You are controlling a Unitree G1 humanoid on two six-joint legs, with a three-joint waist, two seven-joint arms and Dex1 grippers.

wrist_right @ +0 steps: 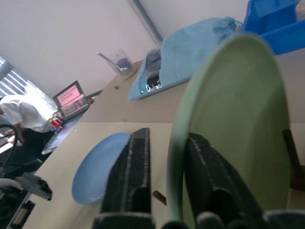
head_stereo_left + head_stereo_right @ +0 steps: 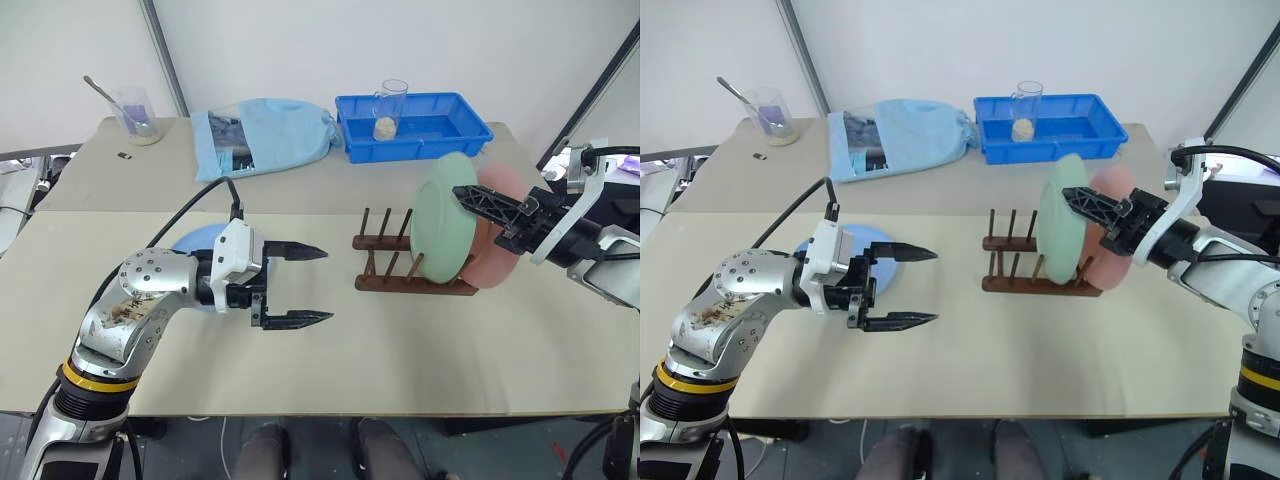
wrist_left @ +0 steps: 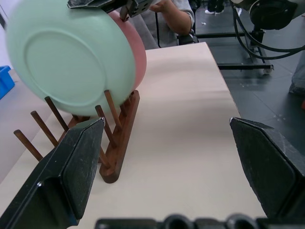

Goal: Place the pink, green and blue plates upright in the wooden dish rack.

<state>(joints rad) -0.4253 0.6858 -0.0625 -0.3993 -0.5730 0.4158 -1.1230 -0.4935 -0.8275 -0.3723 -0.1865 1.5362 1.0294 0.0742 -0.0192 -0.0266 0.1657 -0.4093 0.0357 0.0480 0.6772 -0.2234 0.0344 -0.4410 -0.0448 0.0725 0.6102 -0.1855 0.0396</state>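
We see the mint green plastic plate [image 2: 443,222] upright in the dark wooden dish rack [image 2: 400,268], against the pink plate [image 2: 497,250]. Our right gripper [image 1: 162,179] straddles its rim, fingers slightly parted. Our left gripper [image 2: 303,286] hangs wide open, empty, near the flat light blue plate [image 2: 875,243] on the table [image 2: 400,350].

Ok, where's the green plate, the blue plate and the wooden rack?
green plate [image 2: 443,222], left eye view, middle of its back.
blue plate [image 2: 862,238], right eye view, its far rim.
wooden rack [image 2: 386,284], left eye view, the near base bar.
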